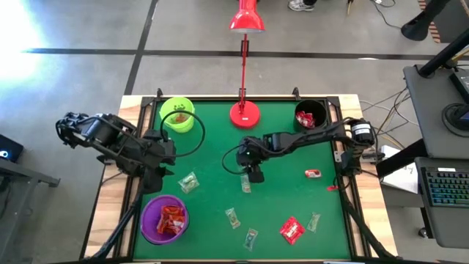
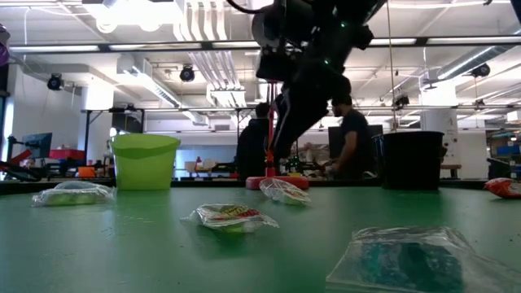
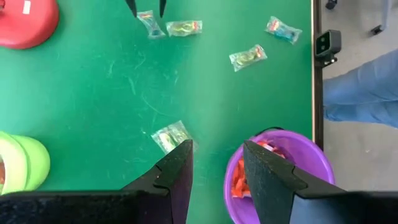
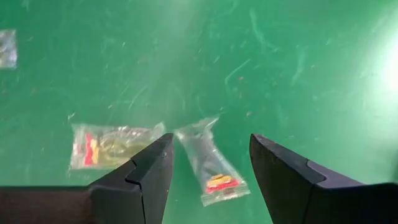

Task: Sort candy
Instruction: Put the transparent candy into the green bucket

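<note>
Open green mat (image 1: 212, 147) across the middle, nothing standing there. At the far edge, blocking: lime-green cup (image 1: 177, 115), red lamp base (image 1: 245, 114), black cup (image 1: 310, 114). Near left corner taken by the purple cup (image 1: 164, 218). Clear greenish sweets (image 1: 233, 217) scattered low on the near half, flat enough to pass over. Right gripper (image 1: 254, 176) moving mid-table, fingers spread; left gripper (image 1: 154, 180) beside the purple cup.
</note>
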### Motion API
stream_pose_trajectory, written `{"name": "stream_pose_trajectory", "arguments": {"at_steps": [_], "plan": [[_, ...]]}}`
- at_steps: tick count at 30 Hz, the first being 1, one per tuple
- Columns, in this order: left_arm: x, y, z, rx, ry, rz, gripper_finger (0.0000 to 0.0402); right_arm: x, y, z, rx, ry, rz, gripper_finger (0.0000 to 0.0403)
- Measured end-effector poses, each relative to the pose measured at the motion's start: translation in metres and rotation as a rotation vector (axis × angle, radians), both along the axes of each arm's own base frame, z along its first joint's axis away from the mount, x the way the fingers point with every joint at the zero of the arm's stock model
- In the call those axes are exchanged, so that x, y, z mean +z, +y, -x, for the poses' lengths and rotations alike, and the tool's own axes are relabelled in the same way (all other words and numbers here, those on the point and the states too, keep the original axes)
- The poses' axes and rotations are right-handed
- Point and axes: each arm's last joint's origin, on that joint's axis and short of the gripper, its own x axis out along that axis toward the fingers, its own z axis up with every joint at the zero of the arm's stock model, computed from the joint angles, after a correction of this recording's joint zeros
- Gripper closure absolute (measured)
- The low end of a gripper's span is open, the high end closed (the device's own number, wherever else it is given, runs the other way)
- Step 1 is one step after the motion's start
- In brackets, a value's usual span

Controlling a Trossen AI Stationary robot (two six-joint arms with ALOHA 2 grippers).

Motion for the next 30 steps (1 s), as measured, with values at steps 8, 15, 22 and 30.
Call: {"name": "stream_pose_trajectory", "arguments": {"at_steps": [8, 15, 22, 30], "plan": [[0.0, 0.001, -0.001, 0.016, -0.012, -0.028, 0.0278, -0.017, 0.0, 0.008, 0.051, 0.029, -0.062, 0.02], [0.0, 0.001, -0.001, 0.018, -0.019, -0.029, 0.0278, -0.02, -0.009, 0.007, 0.056, -0.02, -0.062, 0.02], [0.001, 0.0, -0.002, 0.024, -0.031, -0.021, 0.0278, -0.035, -0.016, 0.016, 0.026, -0.011, -0.069, 0.02], [0.001, 0.0, -0.003, 0.026, -0.037, -0.025, 0.0278, -0.049, -0.016, 0.023, -0.001, -0.013, -0.089, 0.02]]}}
